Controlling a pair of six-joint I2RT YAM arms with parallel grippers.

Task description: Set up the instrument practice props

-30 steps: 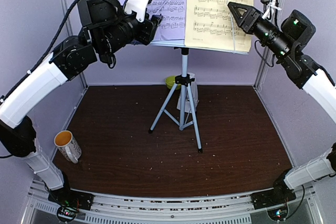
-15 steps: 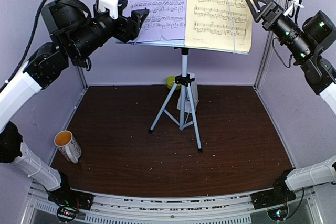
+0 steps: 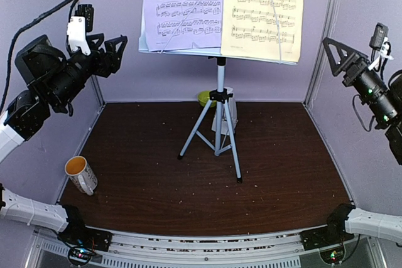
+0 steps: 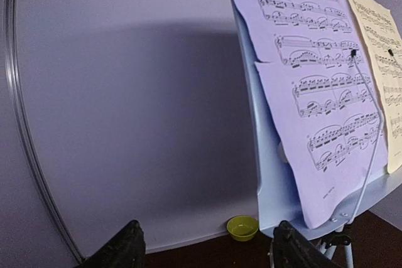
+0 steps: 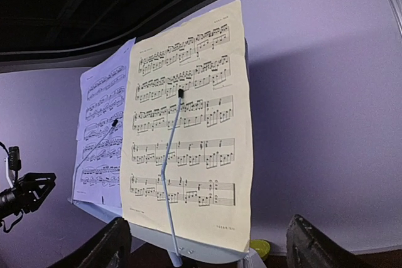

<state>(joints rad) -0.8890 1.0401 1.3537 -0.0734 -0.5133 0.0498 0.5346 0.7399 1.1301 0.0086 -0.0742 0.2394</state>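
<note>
Top camera looks down from above the near edge; wrist cameras, high at left and right edges, face inward, all sharing the music stand (image 3: 220, 78)

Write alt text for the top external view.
A tripod music stand on a table holds a lavender page and a yellow page. The left hand and right hand hover open on either side, touching nothing. A white mug sits front left.

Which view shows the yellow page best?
Right wrist: the yellow page whole and large, every edge visible. Top external crops its top edge; left wrist catches only an oblique strip at the frame's right.
</note>
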